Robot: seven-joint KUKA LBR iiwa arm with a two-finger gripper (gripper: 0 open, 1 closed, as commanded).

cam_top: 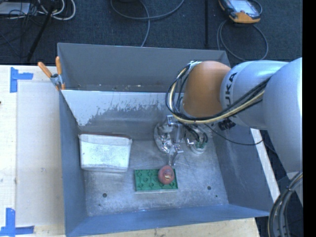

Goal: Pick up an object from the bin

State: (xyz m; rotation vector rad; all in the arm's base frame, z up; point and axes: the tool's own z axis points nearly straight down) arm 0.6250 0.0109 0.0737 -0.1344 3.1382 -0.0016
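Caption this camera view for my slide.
Gripper over a pink ball on a green plate, white box beside it.

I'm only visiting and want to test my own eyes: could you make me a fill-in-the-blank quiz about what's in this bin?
1. The flat studded plate on the floor of the bin is ___ in colour.
2. A small pinkish round thing sits on the plate's ___ end in the camera view.
3. The white box lies to the plate's ___ in that view.
4. The end effector hangs nearest the round thing, on an arm reaching in from the view's ___ side.

Missing words: green; right; left; right.
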